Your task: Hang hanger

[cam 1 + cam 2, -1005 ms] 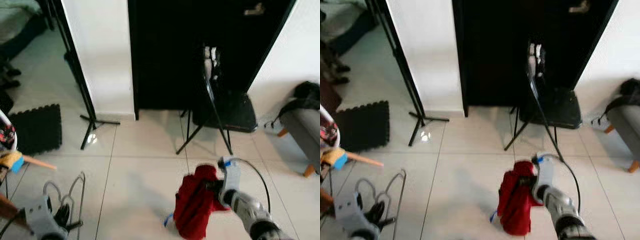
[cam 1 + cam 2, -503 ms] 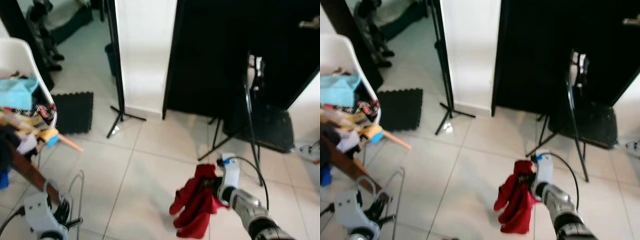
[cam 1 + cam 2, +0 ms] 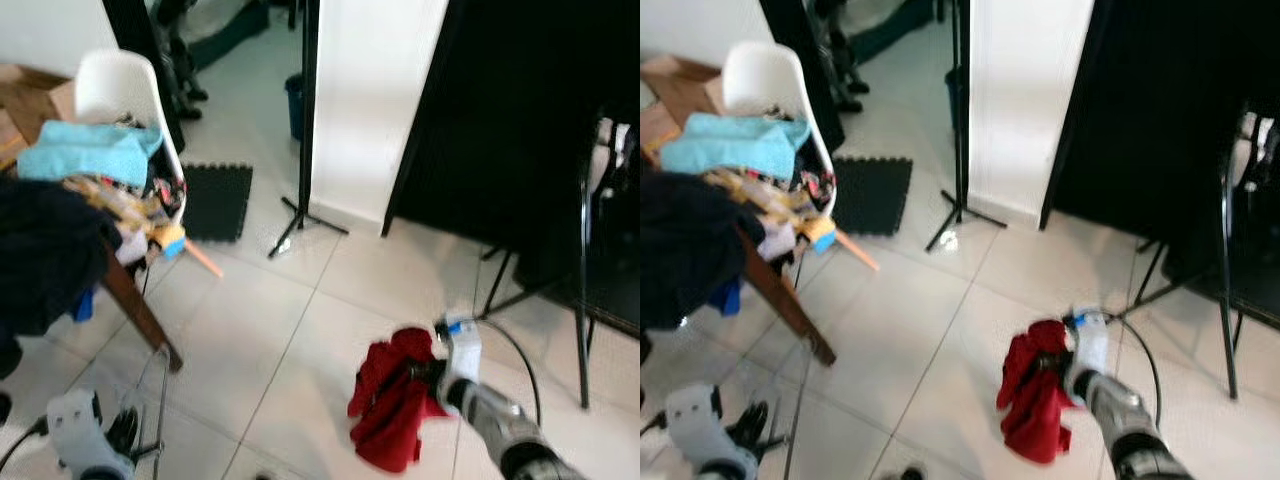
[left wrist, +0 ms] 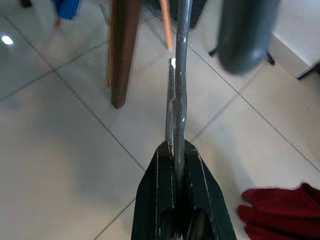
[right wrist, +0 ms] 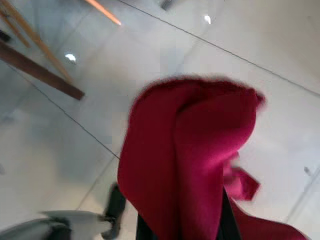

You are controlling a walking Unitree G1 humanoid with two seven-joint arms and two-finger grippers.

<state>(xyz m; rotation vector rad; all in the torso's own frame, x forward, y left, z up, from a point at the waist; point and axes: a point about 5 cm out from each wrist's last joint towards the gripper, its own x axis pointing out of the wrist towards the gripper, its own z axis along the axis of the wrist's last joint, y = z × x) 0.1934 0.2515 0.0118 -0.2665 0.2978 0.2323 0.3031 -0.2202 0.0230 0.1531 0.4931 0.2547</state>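
A thin metal wire hanger (image 3: 158, 400) stands up from my left gripper (image 3: 128, 440) at the lower left; in the left wrist view the gripper's black fingers (image 4: 162, 185) are shut on the hanger (image 4: 179, 80). A red garment (image 3: 392, 410) hangs bunched from my right gripper (image 3: 425, 378) at the lower right, above the tiled floor. In the right wrist view the red garment (image 5: 190, 155) drapes over the fingers and partly hides them.
A white chair (image 3: 125, 90) piled with clothes and a light blue cloth (image 3: 90, 150) stands at the left, with a dark garment (image 3: 45, 255) in front of it. A black stand (image 3: 300, 130) rises beside a white wall. At the right stands a black folding chair (image 3: 590, 240). A black mat (image 3: 215, 200) lies on the floor.
The camera has swung left, bringing the clothes-laden chair into view and shifting the stand and black chair rightward. Both grippers keep their holds on the hanger and the red garment.
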